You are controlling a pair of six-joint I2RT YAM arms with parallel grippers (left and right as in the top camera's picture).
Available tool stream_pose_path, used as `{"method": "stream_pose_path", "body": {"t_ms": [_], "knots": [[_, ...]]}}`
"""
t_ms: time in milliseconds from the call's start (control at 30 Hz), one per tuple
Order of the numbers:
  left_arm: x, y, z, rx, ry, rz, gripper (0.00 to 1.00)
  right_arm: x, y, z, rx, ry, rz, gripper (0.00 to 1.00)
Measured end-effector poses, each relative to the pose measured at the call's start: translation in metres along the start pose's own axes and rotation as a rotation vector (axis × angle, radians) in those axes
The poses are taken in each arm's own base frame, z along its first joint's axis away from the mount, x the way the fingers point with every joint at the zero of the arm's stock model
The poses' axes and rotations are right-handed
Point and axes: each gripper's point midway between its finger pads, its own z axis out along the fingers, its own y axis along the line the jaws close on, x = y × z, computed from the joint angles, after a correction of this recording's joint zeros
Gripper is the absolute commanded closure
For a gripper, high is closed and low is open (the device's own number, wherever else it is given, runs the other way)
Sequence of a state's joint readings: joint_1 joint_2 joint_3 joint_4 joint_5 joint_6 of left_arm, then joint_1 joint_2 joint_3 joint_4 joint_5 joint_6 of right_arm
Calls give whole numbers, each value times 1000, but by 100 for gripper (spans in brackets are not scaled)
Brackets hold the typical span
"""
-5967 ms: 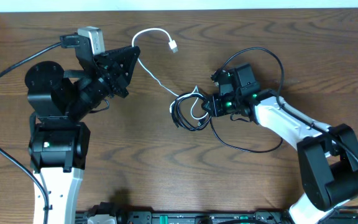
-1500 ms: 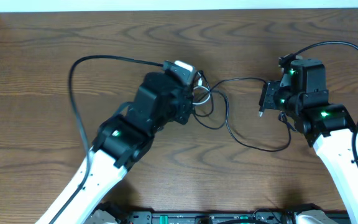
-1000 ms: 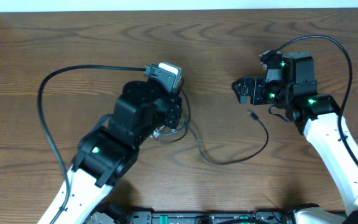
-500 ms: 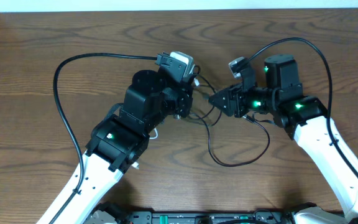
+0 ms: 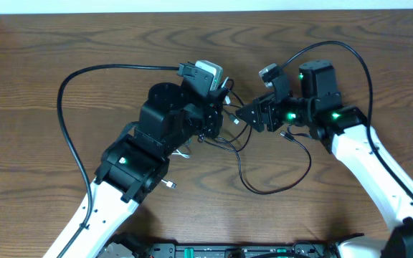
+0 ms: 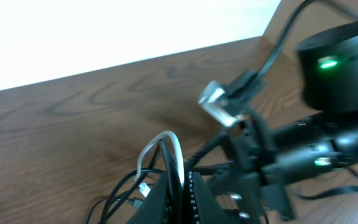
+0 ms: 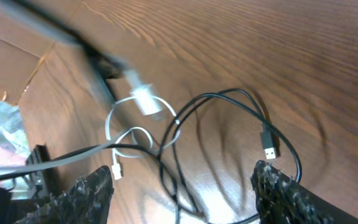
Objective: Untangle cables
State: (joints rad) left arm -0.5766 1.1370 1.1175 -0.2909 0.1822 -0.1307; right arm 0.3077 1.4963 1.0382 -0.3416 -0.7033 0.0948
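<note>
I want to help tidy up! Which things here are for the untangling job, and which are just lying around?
For the job: thin black cord with a USB plug, thin white cord, left gripper pinching it, open right gripper.

Just there: thick black cables fixed to the robot arms, brown wooden table.

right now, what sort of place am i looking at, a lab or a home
Most likely a robotics lab bench: a left arm and right arm meet over a wood-grain table, with thin cables tangled between them.
</note>
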Motion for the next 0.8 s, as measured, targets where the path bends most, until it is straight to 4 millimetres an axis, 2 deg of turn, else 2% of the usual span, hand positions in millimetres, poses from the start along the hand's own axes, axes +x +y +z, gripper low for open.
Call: {"method": "stream_pose_path", "body": {"t_ms": [100, 133, 167, 200, 233, 367, 467, 633, 800], "knots": [[-3, -2, -5, 6, -13, 1, 92, -1, -8, 10, -1, -2, -3, 26], [-4, -2, -6, 7, -18, 2, 92, -1, -11, 14, -4, -4, -6, 28], [-5, -3, -7, 8, -20, 2, 92, -1, -13, 16, -6, -3, -9, 48], [-6, -3, -8, 9, -23, 3, 92, -2, -13, 20, -13, -8, -23, 92], [-6, -3, -9, 9, -24, 3, 92, -2, -12, 25, -28, -9, -30, 99], [-6, -3, -9, 8, -25, 3, 92, 5, -7, 36, -45, 17, -22, 99], [-7, 1, -9, -14, -29, 3, 92, 10, -15, 38, 9, 34, 36, 99], [-10, 25, -11, -142, -48, -3, 92, 18, -54, 28, 202, 41, 203, 99], [-17, 73, -21, -299, -75, -42, 92, 29, -111, -16, 412, 22, 388, 99]]}}
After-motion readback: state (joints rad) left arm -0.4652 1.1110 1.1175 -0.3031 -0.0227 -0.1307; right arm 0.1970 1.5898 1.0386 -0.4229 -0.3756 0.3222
